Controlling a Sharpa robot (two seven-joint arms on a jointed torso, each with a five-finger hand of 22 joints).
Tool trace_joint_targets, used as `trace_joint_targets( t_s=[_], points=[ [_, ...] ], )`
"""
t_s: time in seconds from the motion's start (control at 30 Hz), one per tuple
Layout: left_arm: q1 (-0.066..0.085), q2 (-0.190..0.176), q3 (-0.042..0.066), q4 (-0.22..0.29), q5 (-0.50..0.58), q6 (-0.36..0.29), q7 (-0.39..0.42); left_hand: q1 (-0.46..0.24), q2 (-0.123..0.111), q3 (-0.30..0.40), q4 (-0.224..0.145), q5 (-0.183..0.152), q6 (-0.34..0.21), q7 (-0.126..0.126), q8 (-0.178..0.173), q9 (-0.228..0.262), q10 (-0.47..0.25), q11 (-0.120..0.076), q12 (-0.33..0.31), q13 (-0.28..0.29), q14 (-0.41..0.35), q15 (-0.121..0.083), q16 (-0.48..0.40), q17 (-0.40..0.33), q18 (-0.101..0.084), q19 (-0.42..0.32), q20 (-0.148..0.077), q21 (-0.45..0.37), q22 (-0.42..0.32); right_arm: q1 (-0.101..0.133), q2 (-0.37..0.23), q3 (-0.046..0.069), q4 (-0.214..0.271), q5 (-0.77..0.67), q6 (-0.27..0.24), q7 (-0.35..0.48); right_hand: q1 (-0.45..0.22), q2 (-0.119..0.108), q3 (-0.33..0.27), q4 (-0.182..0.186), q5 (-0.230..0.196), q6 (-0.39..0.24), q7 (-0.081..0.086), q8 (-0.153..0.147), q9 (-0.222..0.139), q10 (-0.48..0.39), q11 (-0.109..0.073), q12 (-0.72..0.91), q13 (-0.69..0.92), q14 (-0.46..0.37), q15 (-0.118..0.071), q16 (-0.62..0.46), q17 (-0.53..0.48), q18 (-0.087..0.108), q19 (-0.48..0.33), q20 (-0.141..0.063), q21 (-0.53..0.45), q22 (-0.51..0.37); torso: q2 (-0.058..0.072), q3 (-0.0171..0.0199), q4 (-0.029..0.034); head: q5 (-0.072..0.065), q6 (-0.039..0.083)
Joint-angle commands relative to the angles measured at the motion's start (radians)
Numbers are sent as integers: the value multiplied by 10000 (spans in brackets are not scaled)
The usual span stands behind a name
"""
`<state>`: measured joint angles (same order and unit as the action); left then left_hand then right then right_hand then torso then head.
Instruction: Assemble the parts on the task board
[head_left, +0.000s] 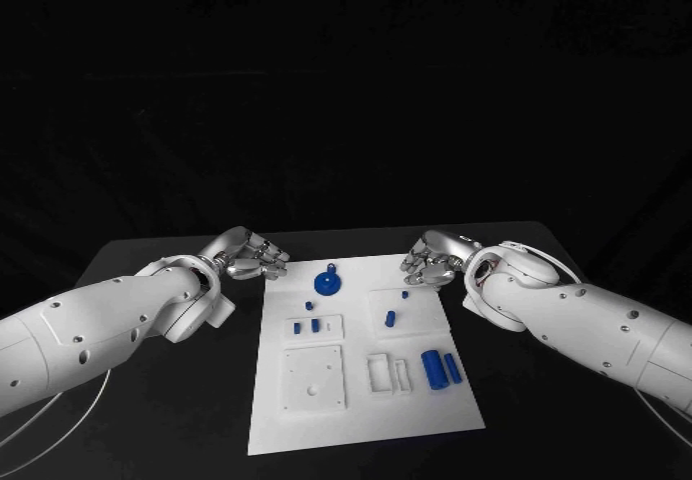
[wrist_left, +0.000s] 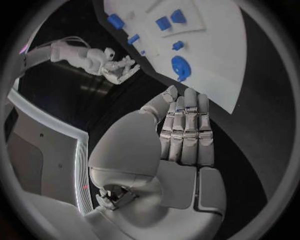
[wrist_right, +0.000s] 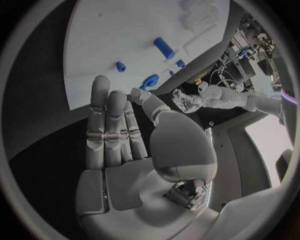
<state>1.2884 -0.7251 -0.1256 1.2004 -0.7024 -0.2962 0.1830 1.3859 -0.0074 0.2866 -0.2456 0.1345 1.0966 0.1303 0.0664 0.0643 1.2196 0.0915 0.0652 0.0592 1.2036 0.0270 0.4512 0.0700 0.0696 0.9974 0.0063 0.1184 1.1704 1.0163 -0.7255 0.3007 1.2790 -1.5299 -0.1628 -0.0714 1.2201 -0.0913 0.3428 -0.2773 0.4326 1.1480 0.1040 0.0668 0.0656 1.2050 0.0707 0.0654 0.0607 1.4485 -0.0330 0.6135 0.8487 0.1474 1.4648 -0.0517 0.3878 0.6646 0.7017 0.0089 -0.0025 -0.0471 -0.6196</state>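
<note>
The white task board (head_left: 361, 420) lies in the middle of the black table. A round blue part with a tab (head_left: 327, 284) sits near its far edge, several small blue parts (head_left: 306, 325) lie below it, and two blue cylinders (head_left: 441, 368) lie side by side at the right. My left hand (head_left: 253, 255) hovers off the board's far left corner, fingers stretched, holding nothing. My right hand (head_left: 433, 258) hovers at the far right corner, also empty. In the left wrist view my left hand (wrist_left: 184, 130) points toward the round part (wrist_left: 180, 66). In the right wrist view my right hand (wrist_right: 115, 130) reaches toward the board (wrist_right: 106, 35).
White raised blocks and recesses (head_left: 313, 378) cover the board's near half. Black table surface surrounds the board on all sides. Thin cables trail off both arms near the table's front corners.
</note>
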Motion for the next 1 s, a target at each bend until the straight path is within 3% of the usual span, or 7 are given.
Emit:
trace_joint_targets(
  t_s=[0.03,0.07,0.17,0.23,0.27,0.7,1.0],
  points=[
    [29,-120,22,305,3188,-78,948,-309,38,293,124,-2,-173,95,-13,6,-440,220,16,10,-228,431,-1970,-28,-114,-598,441,-554,-1028,-31,38,-95,85,-1678,467,-449,5,-172,42,6,-186,-57,46,-42,-10,-143,22,-64,-13,131,35,87,22,-77,117,-15,79,39,14,3,-19,-3,43],
    [39,-155,25,374,3408,-24,1069,-320,-72,334,92,7,-171,75,-2,10,-610,232,-59,-19,-282,553,-2599,-62,-68,-696,548,-591,-1398,-36,45,-132,107,-1813,485,-506,22,-191,44,10,-238,-70,50,-41,-9,-163,27,-64,-13,149,49,116,30,-73,140,-1,85,53,14,-1,-15,6,42],
    [67,-229,29,524,3771,55,1377,-320,-71,273,231,57,-157,64,-10,6,-629,252,-66,-26,33,644,-3650,0,-2,-723,692,-556,-2470,-46,66,-215,163,-2113,513,-650,121,-276,23,3,-597,-134,61,-42,-10,-246,50,-66,-13,189,90,243,65,-55,207,36,115,100,17,-11,-4,22,37],
    [78,-263,31,594,3893,68,1509,-233,-98,232,222,59,-169,50,-19,2,-654,239,-43,-18,151,640,-3898,9,-1,-654,697,-571,-2807,-50,88,-257,184,-2269,516,-731,168,-310,7,7,-696,-162,68,-42,-10,-275,62,-66,-13,177,98,283,65,-41,216,46,118,120,21,-10,-11,39,41],
    [83,-276,32,622,3940,76,1563,-214,-112,113,299,96,-173,60,-17,3,-581,231,-90,-20,142,648,-3882,3,-26,-560,680,-530,-3450,-51,100,-282,191,-2339,517,-770,198,-328,-11,27,-725,-184,76,-41,-10,-291,68,-66,-13,163,105,321,56,-26,218,57,113,138,23,-5,-20,48,42],
    [98,-305,34,767,4095,61,1825,-181,-105,-24,326,91,-192,81,-25,0,-752,286,-54,-17,137,663,-3898,4,-82,-365,658,-508,-4366,-73,240,-601,191,-2574,464,-784,208,-382,123,155,-846,-84,39,-28,-1,-170,30,-62,-11,102,87,774,-80,15,301,59,160,387,28,1,-14,111,-36],
    [100,-293,35,745,4100,73,1876,-183,-103,-32,324,92,-180,76,-20,2,-789,294,-51,-17,96,676,-3893,8,-75,-375,676,-506,-4497,-140,320,-659,154,-2582,277,-692,266,-332,968,27,-1249,157,21,-34,1,183,-47,-68,-13,76,21,986,-98,-4,295,-14,293,635,24,9,-25,130,-48]
  ],
)
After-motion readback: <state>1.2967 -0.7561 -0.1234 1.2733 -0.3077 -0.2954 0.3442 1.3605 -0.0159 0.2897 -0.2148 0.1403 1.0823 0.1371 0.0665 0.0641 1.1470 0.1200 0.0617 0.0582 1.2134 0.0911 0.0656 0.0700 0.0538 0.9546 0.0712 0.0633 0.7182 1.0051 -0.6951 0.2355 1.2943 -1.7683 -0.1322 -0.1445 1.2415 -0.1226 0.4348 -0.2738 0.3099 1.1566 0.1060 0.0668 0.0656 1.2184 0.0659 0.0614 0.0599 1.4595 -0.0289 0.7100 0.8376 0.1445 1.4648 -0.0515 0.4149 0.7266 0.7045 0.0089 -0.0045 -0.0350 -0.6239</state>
